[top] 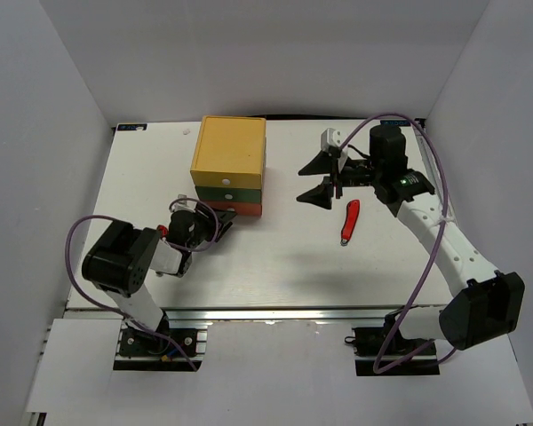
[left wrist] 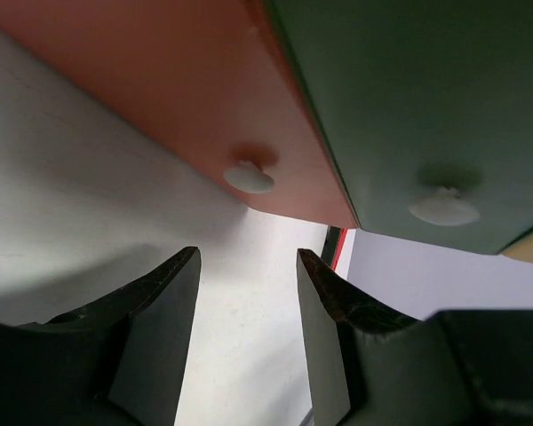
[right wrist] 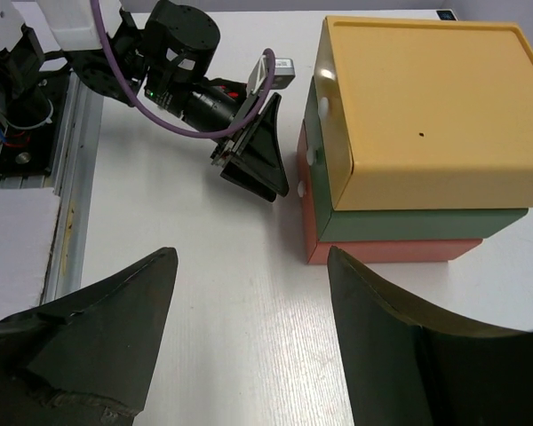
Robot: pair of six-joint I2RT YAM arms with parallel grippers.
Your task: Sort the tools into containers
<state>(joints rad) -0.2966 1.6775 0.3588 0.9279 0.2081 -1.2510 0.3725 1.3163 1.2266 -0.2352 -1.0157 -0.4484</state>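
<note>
One red-handled tool [top: 349, 220] is lying right of the chest [top: 229, 146], likely light and stiff; grip mid-handle. You're holding the left gripper [left wrist: 244, 257], facing the chest's bottom knob [left wrist: 249, 177], and the right gripper [top: 324, 177] spread.

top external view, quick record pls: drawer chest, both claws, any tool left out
chest: drawer chest, yellow drawer on top, green drawer in the middle, red-orange drawer at the bottom; all look shut
left claw: open, empty, facing the red-orange drawer's white knob, not touching it
right claw: open, empty, to the right of the chest
tool left out: one red tool lying on the table near the right claw
other tools: none visible
</note>
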